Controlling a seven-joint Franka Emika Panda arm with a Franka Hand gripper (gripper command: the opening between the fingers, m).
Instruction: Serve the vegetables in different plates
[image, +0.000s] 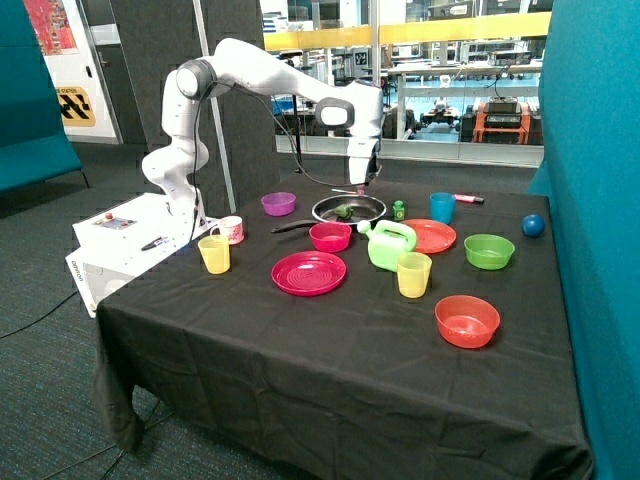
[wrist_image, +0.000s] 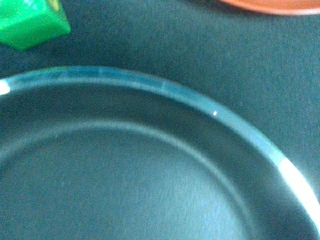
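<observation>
A black-draped counter (image: 330, 350) fills the foreground, its near corner bare of tableware. The white Franka arm (image: 250, 70) reaches over the far side, its fingers (image: 360, 186) poised just above the black frying pan (image: 349, 209); whether they are spread or closed cannot be told, and nothing is seen in them. From the wrist, the pan's rim (wrist_image: 200, 102) and dark floor show, with part of a green object and the orange-red plate's edge beyond. A dark green vegetable (image: 343, 211) lies in the pan, just below the fingers. The magenta plate (image: 309, 273) sits well in front of them, toward the camera, with nothing on it. The orange-red plate (image: 432, 236) lies beside the pan, behind a green watering can (image: 390, 245).
</observation>
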